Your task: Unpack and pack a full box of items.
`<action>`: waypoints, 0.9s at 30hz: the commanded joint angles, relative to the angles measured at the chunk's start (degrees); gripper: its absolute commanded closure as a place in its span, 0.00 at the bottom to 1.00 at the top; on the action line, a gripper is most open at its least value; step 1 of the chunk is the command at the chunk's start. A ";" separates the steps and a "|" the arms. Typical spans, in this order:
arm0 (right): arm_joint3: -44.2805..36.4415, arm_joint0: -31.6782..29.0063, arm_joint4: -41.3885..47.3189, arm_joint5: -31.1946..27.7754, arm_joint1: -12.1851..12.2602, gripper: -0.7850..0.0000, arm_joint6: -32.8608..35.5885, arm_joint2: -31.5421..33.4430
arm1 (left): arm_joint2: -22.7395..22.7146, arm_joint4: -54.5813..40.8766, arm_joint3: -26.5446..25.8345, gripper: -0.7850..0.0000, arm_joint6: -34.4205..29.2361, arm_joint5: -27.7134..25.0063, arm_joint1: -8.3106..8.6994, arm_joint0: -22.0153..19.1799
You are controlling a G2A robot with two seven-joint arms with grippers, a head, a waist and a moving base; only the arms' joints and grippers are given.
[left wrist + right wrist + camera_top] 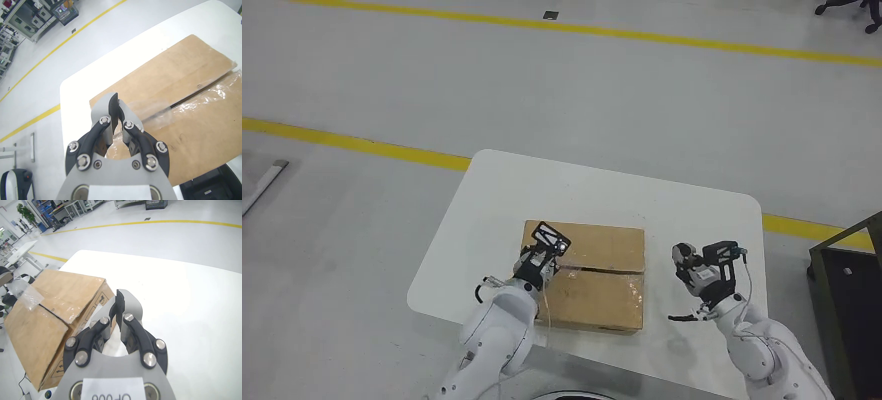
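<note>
At the left end of the cardboard box (587, 285), on its centre seam, the left gripper (115, 98) has its fingers pinched together on the lifted end of the clear tape (151, 111). The box stands on the bench (692, 210) with its flaps still down. Right of the box, the right gripper (118, 296) hangs above the bench, fingers closed on nothing. Judged step: unsealing. The next move calls for a steady pull on the tape to the left, away from the box.
</note>
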 commanded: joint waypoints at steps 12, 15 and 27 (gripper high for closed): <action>0.17 1.37 -2.62 -6.02 -0.22 1.00 -1.31 -4.62 | -11.45 3.41 -4.94 1.00 -1.65 0.65 1.66 6.77; 0.54 1.84 -3.66 -6.52 -0.28 1.00 -1.55 -5.56 | -13.98 4.55 -5.51 1.00 -2.12 1.36 1.95 7.63; 3.33 3.87 -5.92 -6.93 -0.46 1.00 -1.53 -7.93 | -21.19 6.15 -2.66 1.00 -2.10 4.17 2.62 4.95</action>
